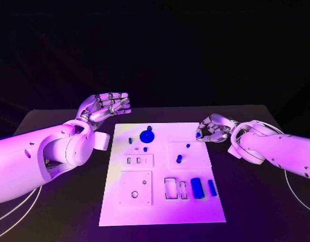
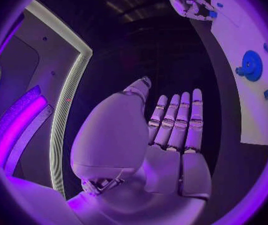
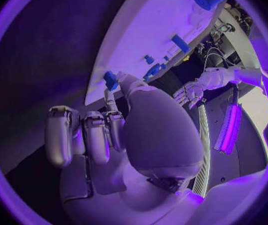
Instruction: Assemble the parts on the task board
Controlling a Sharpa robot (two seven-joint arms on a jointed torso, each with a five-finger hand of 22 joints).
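head view showed the task board lying in the middle of the tabletop, with the right hand at the board's far right edge. its fingers were curled in around a small blue part, which sat at the fingertips right at that edge; the right wrist view showed the same part pinched at the thumb tip against the board's rim. the left hand stood off the board's far left corner, fingers straight and together, holding nothing. a blue gear stood near the far edge, a small blue peg sat in the middle, and two long blue blocks lay near the right edge beside empty slots. the step in hand looked like picking up or carrying that small part. the next move would likely call for lifting it clear and lining it up over its matching hole before pressing down.
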